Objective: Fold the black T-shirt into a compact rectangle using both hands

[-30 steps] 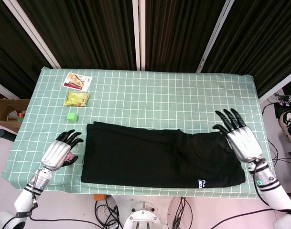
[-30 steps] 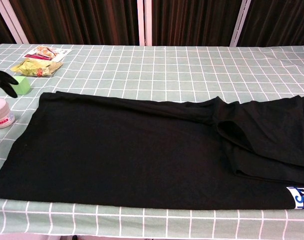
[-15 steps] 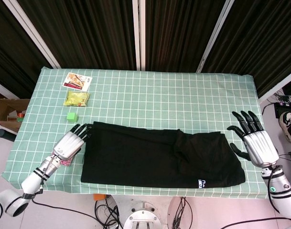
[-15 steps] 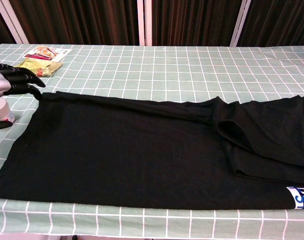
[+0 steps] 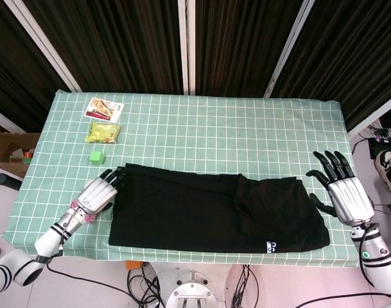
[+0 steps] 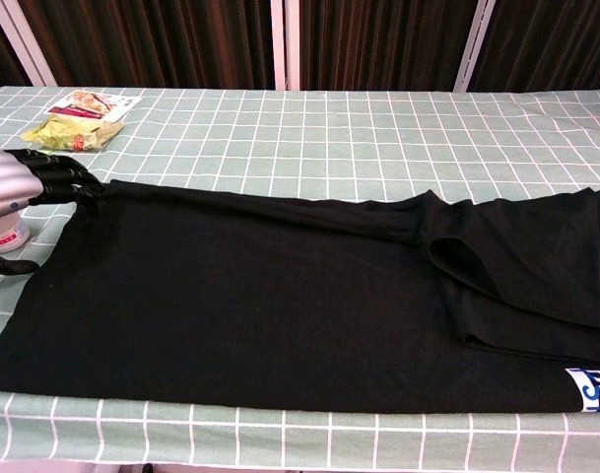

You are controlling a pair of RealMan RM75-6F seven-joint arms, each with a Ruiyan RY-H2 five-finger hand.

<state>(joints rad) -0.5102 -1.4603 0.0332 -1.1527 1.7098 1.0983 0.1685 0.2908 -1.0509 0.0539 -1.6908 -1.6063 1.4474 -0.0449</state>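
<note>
Shirt [image 5: 214, 208], black, lies flat along the counter's [image 5: 201, 128] near edge. Left hand [image 5: 97, 192] touches its far-left corner with fingers extended, gripping nothing; right hand [image 5: 343, 192] hovers spread, empty, beside its right end.

Table [image 5: 246, 135] under green white-grid cloth; dark pleated curtains [image 5: 118, 45] behind, split by white posts [image 5: 186, 45]; pale floor — cardboard box [image 5: 6, 147] left, cables [image 5: 382, 138] right

This looks like a robotics lab. A table [image 5: 259, 135] with a green checked cloth stands before black curtains [image 5: 234, 45] hung between white posts, cables [image 5: 150, 282] trail on the floor below, and a cardboard box [image 5: 6, 146] (left of the table) holds clutter.
</note>
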